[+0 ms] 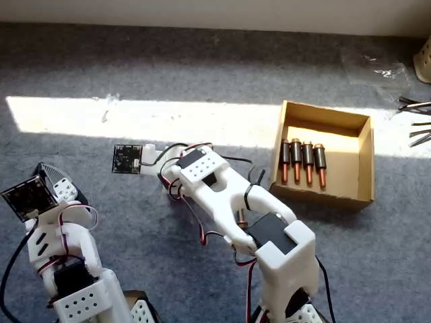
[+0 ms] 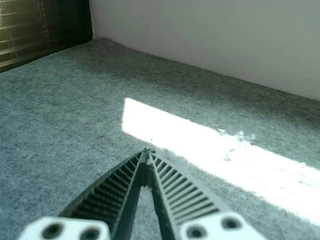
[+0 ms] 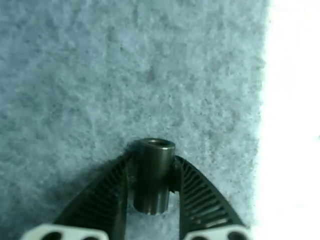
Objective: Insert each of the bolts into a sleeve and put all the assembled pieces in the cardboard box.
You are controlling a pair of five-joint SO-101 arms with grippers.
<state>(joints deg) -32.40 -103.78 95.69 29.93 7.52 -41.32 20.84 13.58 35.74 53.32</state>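
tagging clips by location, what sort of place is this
Probably an indoor room set up for robot practice: a grey carpet-like surface, a plain pale wall with a dark slatted blind beside it, and a brown cardboard box holding assembled pieces.

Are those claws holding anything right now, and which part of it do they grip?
The right gripper clamps a dark sleeve by its sides, with the sleeve's open end sticking out ahead of the jaws. The left gripper is shut on nothing.
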